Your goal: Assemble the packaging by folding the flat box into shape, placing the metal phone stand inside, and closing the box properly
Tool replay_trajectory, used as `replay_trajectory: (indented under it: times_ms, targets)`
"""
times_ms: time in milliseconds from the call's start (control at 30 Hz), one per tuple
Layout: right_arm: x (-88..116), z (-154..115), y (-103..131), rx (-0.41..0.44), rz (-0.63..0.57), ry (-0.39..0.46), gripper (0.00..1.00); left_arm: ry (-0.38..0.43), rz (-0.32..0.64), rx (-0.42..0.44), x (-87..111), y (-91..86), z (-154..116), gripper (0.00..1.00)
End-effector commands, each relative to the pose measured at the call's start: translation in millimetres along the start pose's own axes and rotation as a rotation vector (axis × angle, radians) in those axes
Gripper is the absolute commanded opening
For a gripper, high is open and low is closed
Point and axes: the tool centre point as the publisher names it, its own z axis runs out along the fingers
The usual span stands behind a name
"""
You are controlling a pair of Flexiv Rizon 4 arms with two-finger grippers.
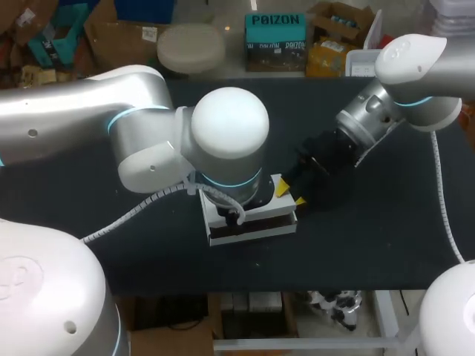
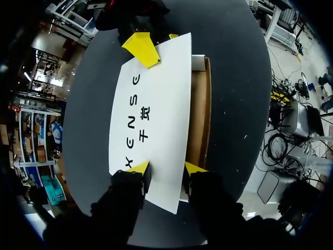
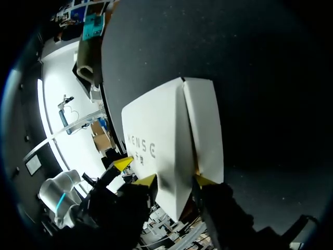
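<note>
White cardboard box (image 1: 252,231), brown on its inner face, lay near the middle of the dark worktop (image 1: 371,237) with one of my grippers at each end. I judged the step in hand to be the closing. The white printed lid panel (image 2: 151,114) lay over the body, but a strip of brown interior (image 2: 197,120) showed along one long side, so the lid was not yet seated.

The left gripper (image 2: 167,167) stood moderately wide over the near end of the lid, one tip above the panel and the other past its free long edge at the open strip, and clamping nothing. The right gripper (image 3: 176,181) sat at the opposite end with the box's folded edge running in between its tips. I could not tell whether it pinched that edge or only straddled it.

As I judged it, the next move called for pressing the lid flat and tucking its free edge into the body, with one end held steady so the box did not slide.

In the head view my left arm (image 1: 148,141) covered the left gripper and much of the box. The metal phone stand appeared in no view; whether it lay under the lid could not be made out.
</note>
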Motion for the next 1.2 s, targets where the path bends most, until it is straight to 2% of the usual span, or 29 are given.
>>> replay_trajectory:
  times_ms: [33, 700, 1200]
  targets:
    - [1.8, -2.3, -3.5, -0.007, -0.001, -0.007, 0.45, -0.001, -0.001, -0.001, 1.0, -1.0, 1.8, 0.38]
    - [-3.3, -15.5, -11.9, -0.038, 0.000, -0.019, 0.45, 0.014, 0.015, 0.017, 3.1, 1.1, 0.6, 0.40]
    - [-2.5, -8.5, -10.2, -0.024, -0.003, -0.025, 0.45, 0.015, 0.025, 0.013, 7.1, -0.2, 1.4, 0.40]
